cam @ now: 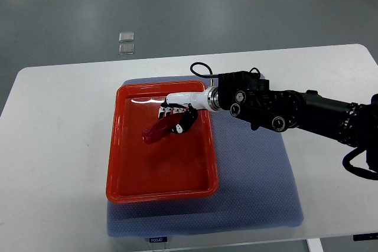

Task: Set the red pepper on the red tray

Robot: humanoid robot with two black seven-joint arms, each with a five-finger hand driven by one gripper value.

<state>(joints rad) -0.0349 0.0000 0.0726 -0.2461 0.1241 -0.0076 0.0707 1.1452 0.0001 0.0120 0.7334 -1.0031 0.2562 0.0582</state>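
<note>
A red tray [121, 163] lies on a blue-grey mat on the white table. My right hand [177, 117] reaches over the tray's upper middle from the right edge, its black and white fingers [186, 122] curled around the red pepper [156, 132]. The pepper sticks out down and to the left of the hand, over the tray floor; whether it touches the floor I cannot tell. The left arm does not show.
The blue-grey mat [254, 175] extends right of and below the tray. The white table [53, 146] has bare surface to the left and right. Two small clear squares [126, 42] lie on the grey floor beyond the table's far edge.
</note>
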